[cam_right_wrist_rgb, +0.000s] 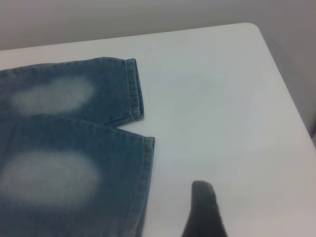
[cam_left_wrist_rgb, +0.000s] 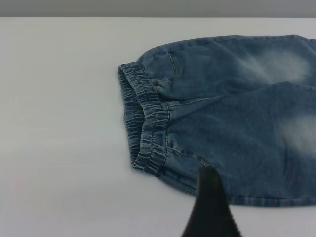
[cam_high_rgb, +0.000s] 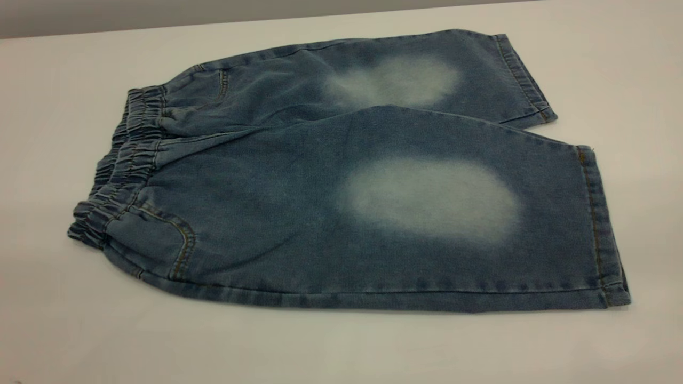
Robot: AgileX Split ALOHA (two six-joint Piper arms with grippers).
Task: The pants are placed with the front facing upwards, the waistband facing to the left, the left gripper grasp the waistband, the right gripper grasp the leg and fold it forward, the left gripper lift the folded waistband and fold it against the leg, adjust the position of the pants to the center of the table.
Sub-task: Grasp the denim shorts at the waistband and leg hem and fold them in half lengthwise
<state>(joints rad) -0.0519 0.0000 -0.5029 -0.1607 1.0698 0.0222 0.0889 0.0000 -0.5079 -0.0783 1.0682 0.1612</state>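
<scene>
One pair of short blue denim pants [cam_high_rgb: 341, 176] lies flat on the broad plain white counter [cam_high_rgb: 58, 320], front up; the ruched elastic waistband [cam_high_rgb: 120, 165] points to the exterior view's left, the two hem cuffs to its right; this orientation presumably puts the waistband on the left arm's side and the hems on the right arm's, as the task requires.

Count: two legs, the near wide leg with the large pale oval [cam_high_rgb: 427, 213] partly overlapping the far one; two faded ovals, one per leg; one curved front pocket seam visible near the waistband on each side; no fold made yet, so I judge the task to be at its start.

Left pincer [cam_left_wrist_rgb: 210, 207]: only one black wedge-shaped finger tip shows in the left wrist view, over the near edge of the pants just beside the waistband [cam_left_wrist_rgb: 148, 128]; contact cannot be confirmed; whether it is spread or pressed together cannot be told.

Right pincer [cam_right_wrist_rgb: 205, 210]: again one black finger tip visible in the right wrist view, above bare counter [cam_right_wrist_rgb: 222, 98], near the hem of the near leg [cam_right_wrist_rgb: 74, 173] but apart from it; its state also cannot be told.

Neither pincer appears in the exterior view; both seem staged by their intended grasp points, waistband and leg hem.
</scene>
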